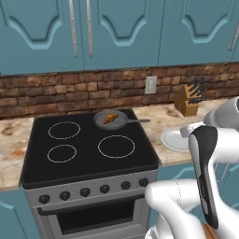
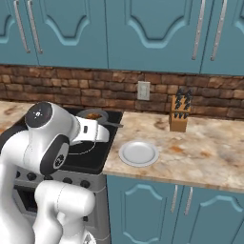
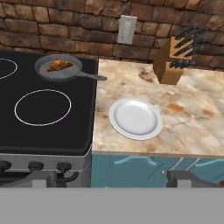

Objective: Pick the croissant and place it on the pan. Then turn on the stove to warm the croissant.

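The croissant (image 1: 110, 118) (image 3: 60, 65), a small golden-brown pastry, lies inside the dark round pan (image 1: 100, 123) (image 3: 66, 75). The pan sits on the back right burner of the black glass-top stove (image 1: 88, 161) (image 3: 48, 133), its thin handle pointing right. In the right base view my arm hides part of the pan (image 2: 93, 113). A row of dark knobs (image 1: 85, 192) (image 3: 35, 166) runs along the stove's grey front panel. My gripper (image 3: 124, 178) is open and holds nothing. It hangs in front of the counter edge, back from the stove, facing the plate and pan.
A white round plate (image 1: 173, 140) (image 2: 138, 153) (image 3: 135, 118) lies on the marble counter just right of the stove. A wooden knife block (image 1: 188, 102) (image 2: 180, 114) (image 3: 175, 61) stands by the brick wall. Teal cabinet doors (image 3: 144, 168) sit below the counter.
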You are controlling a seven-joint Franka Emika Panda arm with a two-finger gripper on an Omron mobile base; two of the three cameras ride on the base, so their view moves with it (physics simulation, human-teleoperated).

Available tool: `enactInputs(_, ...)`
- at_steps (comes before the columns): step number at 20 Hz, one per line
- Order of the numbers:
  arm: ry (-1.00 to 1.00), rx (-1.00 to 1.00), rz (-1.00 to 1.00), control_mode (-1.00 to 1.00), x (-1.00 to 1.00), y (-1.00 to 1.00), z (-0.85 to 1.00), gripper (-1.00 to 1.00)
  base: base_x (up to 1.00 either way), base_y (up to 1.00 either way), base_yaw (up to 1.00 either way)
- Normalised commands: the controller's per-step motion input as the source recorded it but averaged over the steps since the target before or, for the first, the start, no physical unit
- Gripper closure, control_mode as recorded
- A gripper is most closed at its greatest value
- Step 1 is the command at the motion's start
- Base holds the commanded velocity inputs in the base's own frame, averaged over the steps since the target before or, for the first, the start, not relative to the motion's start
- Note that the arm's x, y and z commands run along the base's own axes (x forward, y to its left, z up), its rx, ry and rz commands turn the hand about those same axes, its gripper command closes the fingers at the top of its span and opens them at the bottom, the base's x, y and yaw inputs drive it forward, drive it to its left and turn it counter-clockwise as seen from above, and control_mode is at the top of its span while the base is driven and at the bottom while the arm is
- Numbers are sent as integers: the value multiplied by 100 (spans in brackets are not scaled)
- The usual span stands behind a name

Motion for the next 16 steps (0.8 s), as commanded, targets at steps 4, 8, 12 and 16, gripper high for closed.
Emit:
enactInputs(4,-5,0,0,-100,-4,0,0,-100,-1,0,0)
enactInputs(8,-29,-1,4,-100,-22,25,-1,-100,0,0,0)
enactInputs(12,-32,-7,7,-100,-35,61,-6,-100,0,0,0)
enactInputs(16,-22,-10,3,-100,-43,61,-19,-100,0,0,0)
